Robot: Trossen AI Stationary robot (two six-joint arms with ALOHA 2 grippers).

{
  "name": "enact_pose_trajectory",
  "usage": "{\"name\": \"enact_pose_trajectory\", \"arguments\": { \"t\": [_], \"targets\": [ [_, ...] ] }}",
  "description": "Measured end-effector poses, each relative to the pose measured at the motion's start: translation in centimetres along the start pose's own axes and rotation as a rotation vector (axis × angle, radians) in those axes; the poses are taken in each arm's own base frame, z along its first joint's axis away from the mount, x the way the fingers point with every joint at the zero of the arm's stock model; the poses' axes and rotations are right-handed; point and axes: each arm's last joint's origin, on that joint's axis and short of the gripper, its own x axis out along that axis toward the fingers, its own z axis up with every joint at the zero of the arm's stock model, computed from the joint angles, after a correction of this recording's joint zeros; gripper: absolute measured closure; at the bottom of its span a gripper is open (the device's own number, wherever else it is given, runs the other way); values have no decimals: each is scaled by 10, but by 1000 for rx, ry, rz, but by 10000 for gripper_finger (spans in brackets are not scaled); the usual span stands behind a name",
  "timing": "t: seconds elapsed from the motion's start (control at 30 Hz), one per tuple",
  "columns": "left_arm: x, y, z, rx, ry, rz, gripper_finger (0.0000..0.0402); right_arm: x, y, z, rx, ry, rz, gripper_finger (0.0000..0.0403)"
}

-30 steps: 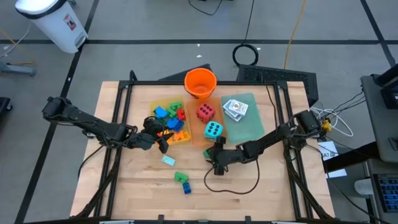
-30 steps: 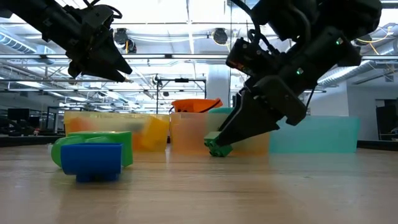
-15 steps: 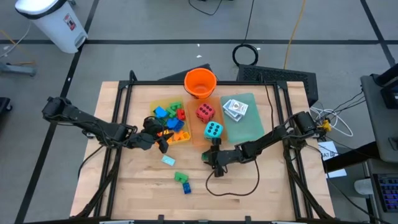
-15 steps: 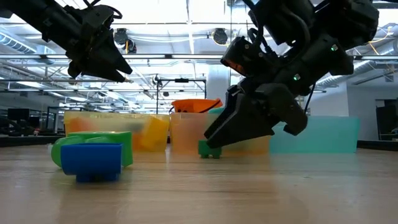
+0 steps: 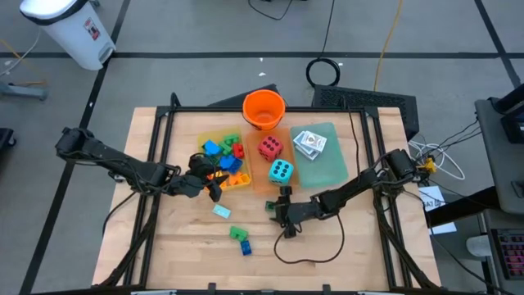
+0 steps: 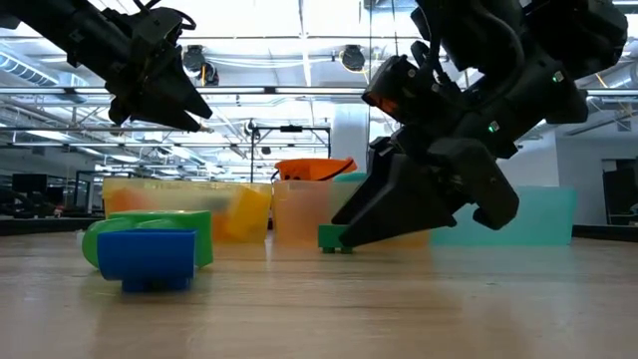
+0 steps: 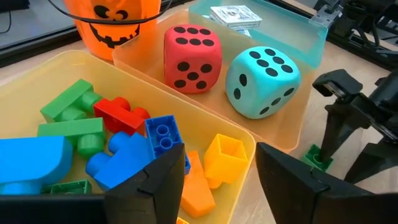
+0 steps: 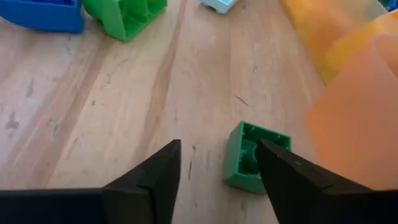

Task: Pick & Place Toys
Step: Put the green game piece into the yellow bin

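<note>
Picking is underway: right gripper (image 8: 214, 180), jaws apart, is nearing the small green brick (image 8: 256, 155) at lower centre; closing comes next. Left gripper (image 7: 214, 171), jaws apart, is hovering over the yellow tray (image 7: 249, 138).

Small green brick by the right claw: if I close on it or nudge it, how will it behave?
The small green brick looks like hard moulded plastic, so probably stiff and light. It lies upside down on bare wood, hollow underside showing, so a nudge may tip or slide it. The right claw has one finger overlapping it; an off-centre pinch could twist it away.
</note>
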Motion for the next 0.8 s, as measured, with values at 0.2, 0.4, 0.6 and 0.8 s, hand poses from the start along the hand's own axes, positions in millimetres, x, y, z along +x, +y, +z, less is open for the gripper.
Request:
{"name": "enact_pose_trajectory", "arguments": {
  "t": [0.2, 0.4, 0.6, 0.8],
  "targets": [
    [0, 0, 0, 0, 0, 0, 210, -1, 5, 0, 74, 11, 156, 172],
    [0, 0, 0, 0, 0, 0, 203, -9, 18, 3, 97, 13, 279, 181],
    [0, 0, 0, 0, 0, 0, 199, -28, 28, 13, 67, -20, 235, 181],
    [0, 0, 0, -2, 0, -1, 207, -39, 30, 25, 85, -80, 164, 129]
  ]
}}
